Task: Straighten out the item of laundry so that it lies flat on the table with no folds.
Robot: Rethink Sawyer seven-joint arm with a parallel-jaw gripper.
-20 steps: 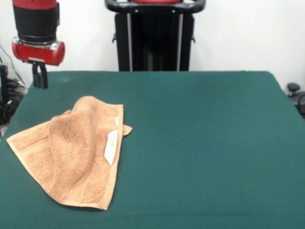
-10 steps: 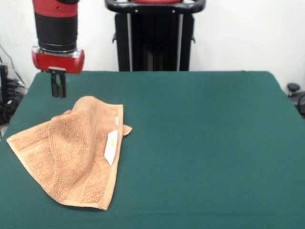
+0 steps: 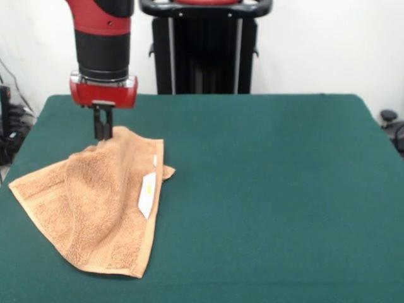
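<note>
Here, in the front view, the only view supplied, the towel [image 3: 95, 202] lies on the left part of the table [image 3: 271, 189], well apart from the bare right half. It is not flat: one side is folded over the rest, giving a doubled layer with a woven border band along the right edge and another along the lower left edge. A white label [image 3: 147, 194] sits on the folded edge, and a small corner of cloth pokes out just beside it on the right. The towel's leftmost corner reaches close to the table's left edge; whether it overhangs cannot be made out.

The red and black arm [image 3: 102, 44] comes down from the top, its upper part cut off by the picture's edge. The gripper [image 3: 103, 129] hangs at the towel's far, top edge. Its dark fingers [image 3: 99, 124] look close together, with barely a slit between them, but their tips merge with the cloth behind, so I cannot tell whether the closed, empty fingers touch the towel or are merely just above it.

Behind the table stands a black pedestal [image 3: 205, 47], its top cut off. Dark objects at the far left and right edges are too cropped to identify.
</note>
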